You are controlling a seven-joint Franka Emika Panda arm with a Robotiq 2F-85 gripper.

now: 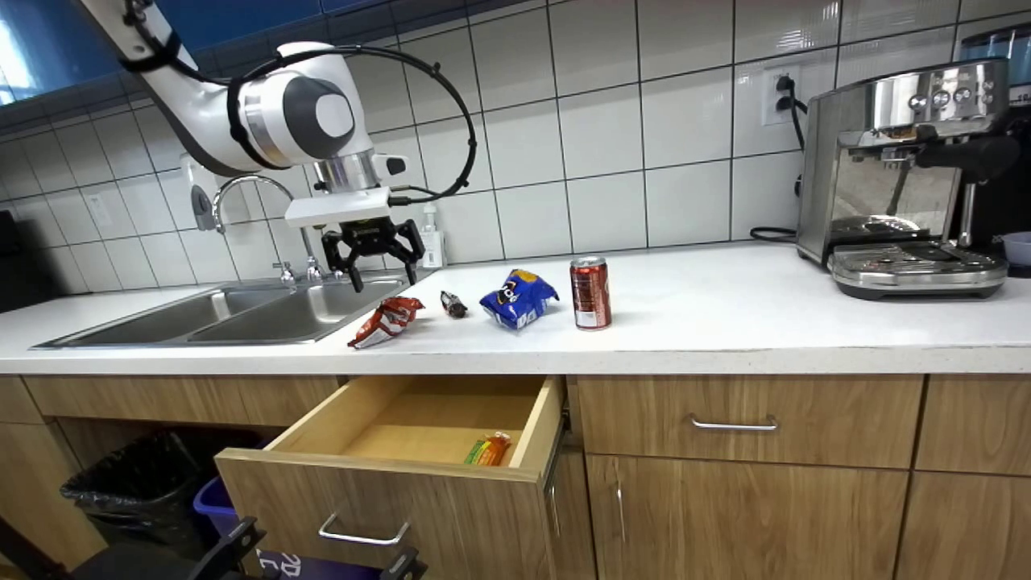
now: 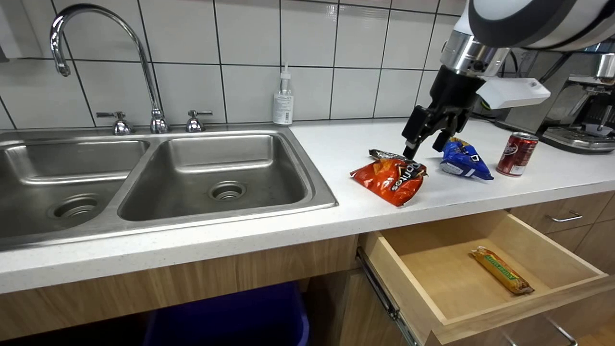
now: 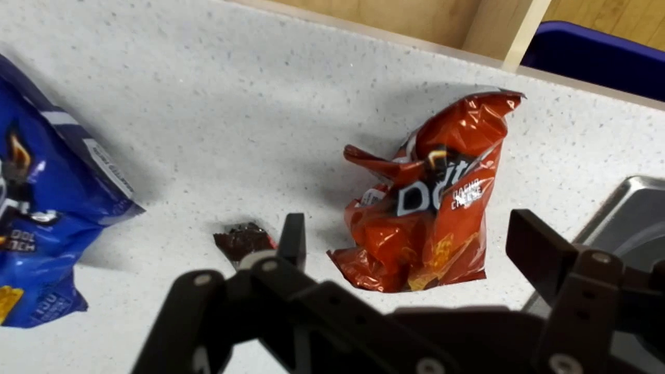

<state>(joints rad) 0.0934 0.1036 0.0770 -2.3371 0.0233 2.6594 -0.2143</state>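
My gripper (image 1: 385,280) hangs above a white countertop (image 1: 725,314), jaws spread wide, over a crumpled red Doritos bag (image 3: 441,208) lying near the counter's front edge, between the sink (image 2: 317,190) and a small dark wrapper (image 1: 453,304). In an exterior view, a gap shows between my fingertips (image 1: 356,280) and the bag; in the wrist view, the bag lies framed between the two jaws, its Nacho Cheese lettering turned up toward my camera, while one jaw covers part of the wrapper. Farther along the counter sit a creased blue chip bag (image 2: 465,161) and, just past it, a red soda can (image 1: 590,294) standing upright. Below the counter, a wooden drawer (image 1: 451,511) stands pulled out, a yellow-and-orange packet (image 2: 502,269) lying flat on its bottom. A chrome faucet (image 2: 158,125) rises at the back of the steel double sink, and a clear pump bottle (image 2: 283,105) stands by its corner, near the white-tiled wall (image 1: 604,129). Well apart from me, toward the counter's opposite end, a silver espresso machine (image 1: 894,193) stands close to that wall. Beneath the counter, a purple bin (image 2: 240,312) sits near the drawer, and a black bin liner (image 1: 145,483) shows in an exterior view.
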